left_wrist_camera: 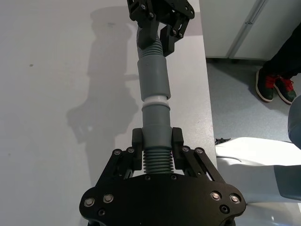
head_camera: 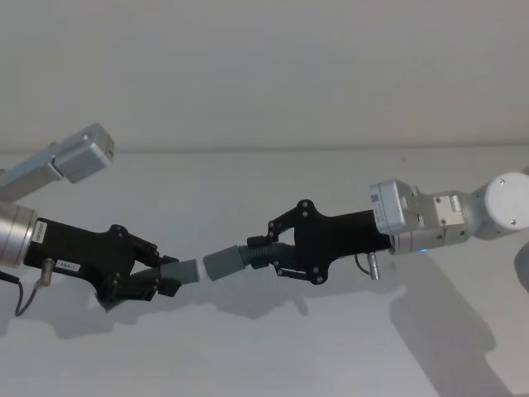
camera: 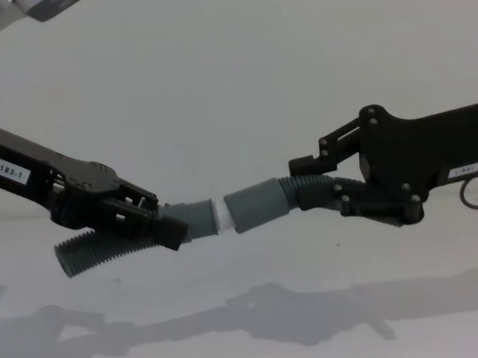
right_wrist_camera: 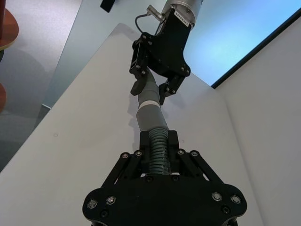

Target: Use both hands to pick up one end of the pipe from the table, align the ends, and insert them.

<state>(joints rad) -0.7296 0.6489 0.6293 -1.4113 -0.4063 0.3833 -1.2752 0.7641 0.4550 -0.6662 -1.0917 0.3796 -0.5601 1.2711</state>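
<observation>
Hovering above the white desk (head_camera: 248,356), two hose pieces meet end to end between two pincers, both held clear of the surface, with their shadows lying on the desk below.

The left pincer (head_camera: 157,277) is clamped on the smooth grey cuff of the left hose piece (camera: 137,232), where the ribbed body begins; the free ribbed tail of this piece curves down and away below the pincer in the chest view. Its cuff ends in a narrower white tip (camera: 220,216).

The right pincer (head_camera: 273,256) is clamped on the ribbed part of the right hose piece (camera: 264,200), just behind its wider grey cuff (head_camera: 225,264). That cuff points toward the white tip. In the left wrist view a band of white shows between the two grey cuffs, so the tip sits at the mouth of the wide cuff; how far it has gone in cannot be told. The two pieces are roughly in line, with a slight bend at the joint in the chest view.

Counted: two hose pieces, two pincers, one white tip, one wide cuff. A small white label reading "183-1" (camera: 10,172) sits on the left arm. Nothing else lies on the desk near the pieces. Beyond the desk edge, the left wrist view shows a floor and a person's red-laced shoes (left_wrist_camera: 275,87), well apart from the work.
</observation>
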